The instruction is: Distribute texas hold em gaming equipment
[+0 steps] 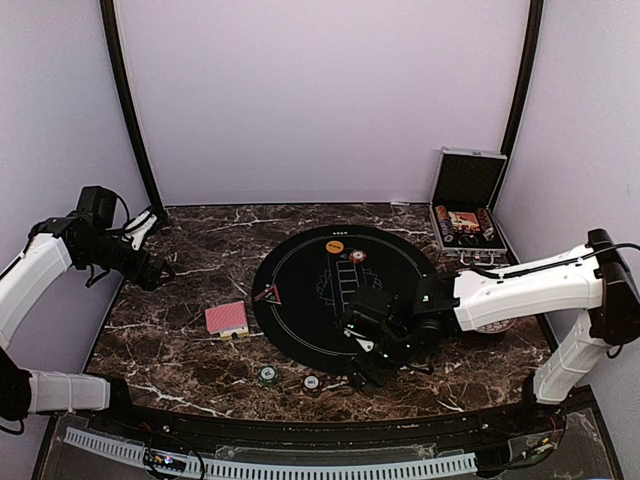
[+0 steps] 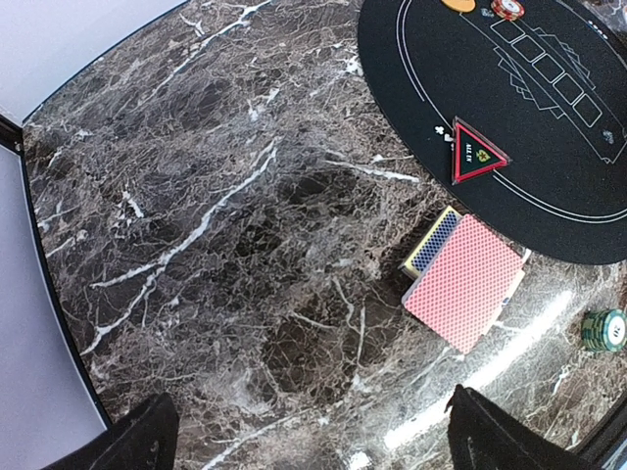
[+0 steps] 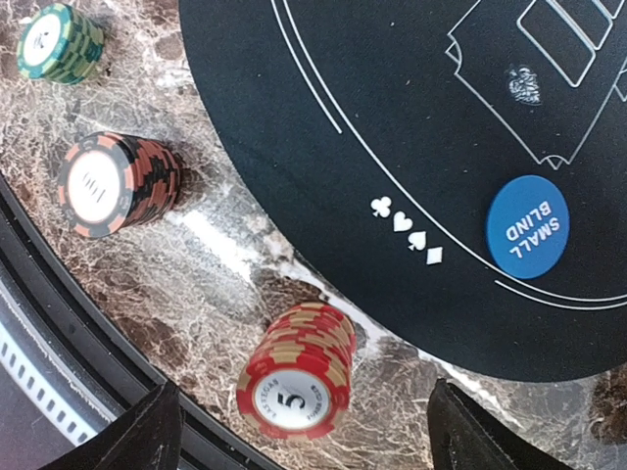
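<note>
A stack of red poker chips [image 3: 299, 377] marked 5 stands on the marble just off the black round mat [image 3: 411, 117]. My right gripper [image 3: 306, 436] is open above it, one finger well clear on each side. Further along stand a black-and-salmon chip stack [image 3: 113, 184] and a green chip stack [image 3: 59, 41]. A blue small-blind button [image 3: 527, 225] lies on the mat. The red-backed card deck [image 2: 468, 279] lies left of the mat. My left gripper [image 2: 315, 446] hangs open and empty over bare marble at the far left [image 1: 158, 270]. An orange button [image 1: 334, 246] and a red chip [image 1: 357, 256] sit at the mat's far side.
A silver-edged black case [image 1: 465, 205] stands open at the back right with chips inside. A red triangular all-in button lies at the mat's left edge. The right arm [image 1: 520, 290] reaches across the mat's right side. The table's front rim [image 1: 300, 425] runs close to the chip stacks.
</note>
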You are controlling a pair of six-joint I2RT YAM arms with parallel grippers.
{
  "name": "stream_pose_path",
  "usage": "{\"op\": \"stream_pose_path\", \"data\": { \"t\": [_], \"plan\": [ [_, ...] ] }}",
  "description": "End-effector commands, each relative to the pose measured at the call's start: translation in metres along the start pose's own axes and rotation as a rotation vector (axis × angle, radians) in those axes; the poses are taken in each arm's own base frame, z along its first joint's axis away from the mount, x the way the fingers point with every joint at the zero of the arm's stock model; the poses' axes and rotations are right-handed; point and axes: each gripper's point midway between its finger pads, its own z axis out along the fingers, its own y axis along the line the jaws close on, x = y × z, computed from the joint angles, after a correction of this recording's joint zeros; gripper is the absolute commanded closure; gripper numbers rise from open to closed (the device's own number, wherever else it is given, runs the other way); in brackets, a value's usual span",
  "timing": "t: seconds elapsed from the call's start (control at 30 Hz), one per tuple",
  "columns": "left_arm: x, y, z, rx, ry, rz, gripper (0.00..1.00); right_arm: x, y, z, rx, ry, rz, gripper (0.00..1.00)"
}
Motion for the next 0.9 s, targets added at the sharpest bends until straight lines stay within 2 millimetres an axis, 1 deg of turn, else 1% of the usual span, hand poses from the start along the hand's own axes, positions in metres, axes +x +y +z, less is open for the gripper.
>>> {"op": "stream_pose_path", "data": {
  "t": [0.0,0.33,0.47,0.73,0.87],
  "plan": [
    [-0.009,-0.003,-0.01,0.013,-0.023,0.008,0.01,-0.001,0.009,0.008,-0.023,0.003,-0.018,0.16],
    [-0.013,-0.004,-0.011,0.025,-0.03,0.008,0.01,0.003,0.009,0.023,-0.01,0.033,-0.041,0.24],
    [-0.013,-0.003,-0.011,0.024,-0.03,0.008,0.01,0.007,0.007,0.028,-0.001,0.046,-0.044,0.26],
    [-0.012,-0.003,-0.01,0.023,-0.028,0.009,0.01,0.011,0.007,0.034,0.0,0.057,-0.047,0.32],
    [-0.012,-0.003,-0.01,0.022,-0.026,0.008,0.01,0.013,0.007,0.035,-0.004,0.06,-0.047,0.37]
  ]
}}
